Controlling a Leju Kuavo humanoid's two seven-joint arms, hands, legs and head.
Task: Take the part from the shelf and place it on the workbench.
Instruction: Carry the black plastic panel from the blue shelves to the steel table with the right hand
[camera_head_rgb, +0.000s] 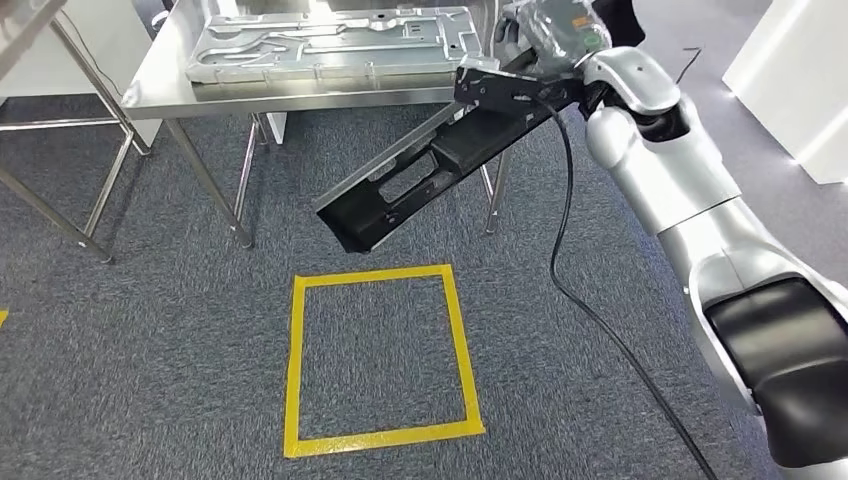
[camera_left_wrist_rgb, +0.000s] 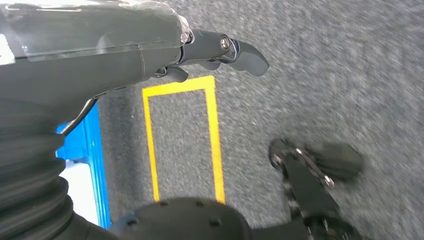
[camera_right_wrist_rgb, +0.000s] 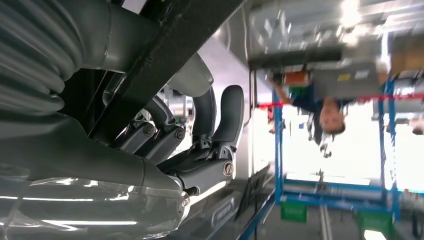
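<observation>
1. A long black part (camera_head_rgb: 430, 170) is held by the right hand (camera_head_rgb: 545, 45) at the upper right of the head view; the fingers (camera_right_wrist_rgb: 220, 125) are seen curled around the part's dark edge in the right wrist view.
2. The part is gripped at one end, so the free end slopes down toward the centre of the frame, hanging above the carpet and just above the yellow tape square (camera_head_rgb: 380, 355) at lower centre.
3. The steel surface (camera_head_rgb: 300, 95) lies along the top of the frame, just beyond the gripped end; the part is not yet set on it (the raised arm is judged to be carrying it there).
4. A grey pressed-metal panel (camera_head_rgb: 330, 45) already lies on the surface, so bare space beside it is likely to be needed for the placement.
5. The left hand (camera_left_wrist_rgb: 220, 55) is seen in its own wrist view above the carpet, holding nothing; its fingers are open.
</observation>
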